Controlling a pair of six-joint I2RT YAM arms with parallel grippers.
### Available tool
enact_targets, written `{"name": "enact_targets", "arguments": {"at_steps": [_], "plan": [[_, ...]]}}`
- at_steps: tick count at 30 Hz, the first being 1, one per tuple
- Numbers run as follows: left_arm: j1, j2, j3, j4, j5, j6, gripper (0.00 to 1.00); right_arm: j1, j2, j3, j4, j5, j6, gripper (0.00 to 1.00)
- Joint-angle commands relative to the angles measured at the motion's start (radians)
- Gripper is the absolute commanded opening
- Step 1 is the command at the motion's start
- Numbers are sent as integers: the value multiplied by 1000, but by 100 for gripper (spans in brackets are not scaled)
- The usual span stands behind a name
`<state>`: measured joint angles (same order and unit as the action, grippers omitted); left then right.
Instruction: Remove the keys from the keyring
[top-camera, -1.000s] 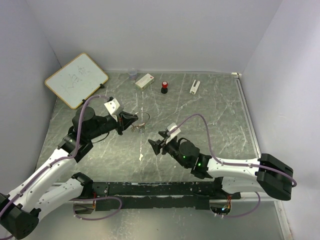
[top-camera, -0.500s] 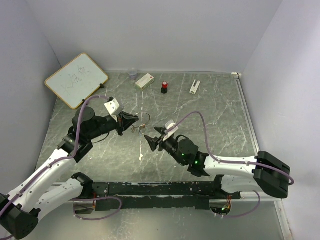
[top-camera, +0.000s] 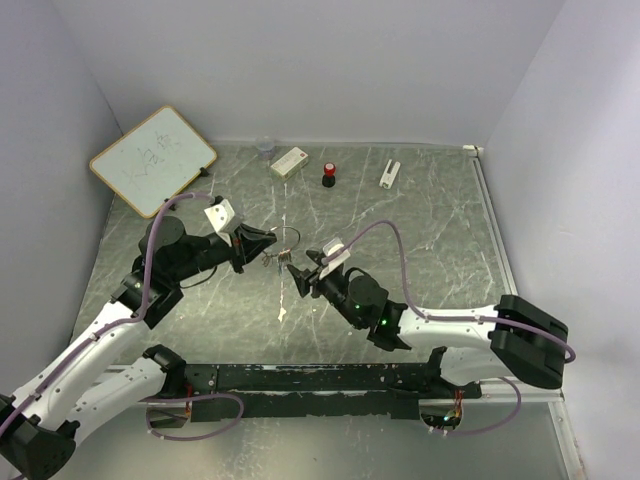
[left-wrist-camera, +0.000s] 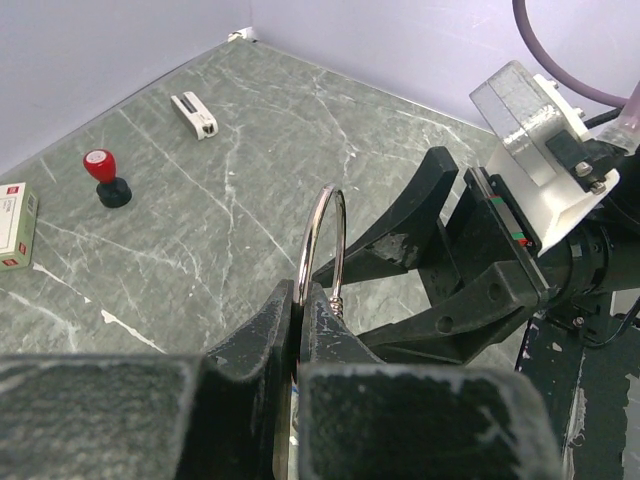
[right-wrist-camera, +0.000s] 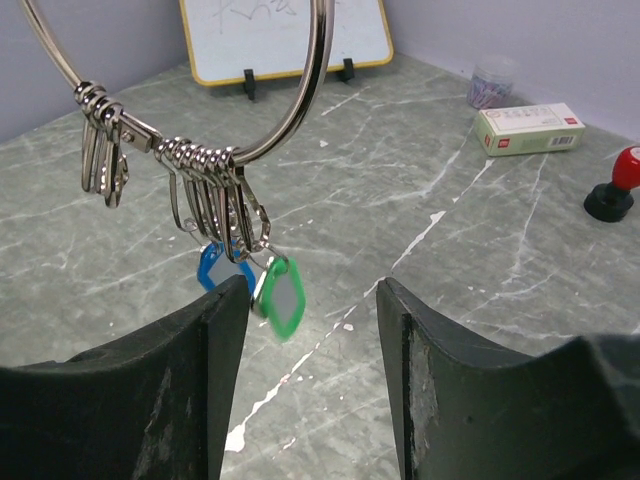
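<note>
1. Silvery wire forms the keyring (left-wrist-camera: 325, 235), which stands on edge in the left wrist view. Its upper part is pinched between the closed fingers of the left gripper (left-wrist-camera: 300, 305), and most of the loop hangs free below the fingertips.
2. From above, the keyring (top-camera: 288, 237) is held over the table (top-camera: 430, 230) just ahead of the left gripper (top-camera: 262, 243). The right gripper (top-camera: 300, 277) sits just beside it on the near side, pointing at it.
3. The keys (right-wrist-camera: 215, 200) hang in a tight bunch from the bottom of the keyring (right-wrist-camera: 322, 60). A green head (right-wrist-camera: 283, 300) and a blue head (right-wrist-camera: 215, 268) dangle lowest, and two more silvery loops hang a little apart along the wire.
4. The right gripper (right-wrist-camera: 312, 290) is about half open and grips nothing. The green head hangs in the gap, close to the finger on the view's left; I cannot tell whether it touches.
5. That finger covers part of the blue head, and the frame cuts off the top of the ring.
6. In the left wrist view the left gripper's own fingers hide the keys.
7. From above, the keys (top-camera: 276, 259) are a small dark tangle, too small to count.
8. A whiteboard (top-camera: 152, 160) and a red-capped knob (top-camera: 328, 176) stand at the far edge, well apart from both grippers.
</note>
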<state>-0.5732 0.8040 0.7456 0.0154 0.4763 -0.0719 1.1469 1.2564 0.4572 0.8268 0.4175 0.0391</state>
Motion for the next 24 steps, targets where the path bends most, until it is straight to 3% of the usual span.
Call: {"name": "enact_targets", "arguments": {"at_steps": [1,13,19,24], "plan": [[-7,-22,34,8,23,-18,7,5,28,32,75,39,-28,52],[-8,-22,30,21,27,-25,7,5,77,56,95,41,-35,48],[-8,-24,25,36,29,-35,7,5,88,57,98,41,-38,35],[-8,-29,23,44,25,-39,7,6,99,58,106,33,-33,33]]}}
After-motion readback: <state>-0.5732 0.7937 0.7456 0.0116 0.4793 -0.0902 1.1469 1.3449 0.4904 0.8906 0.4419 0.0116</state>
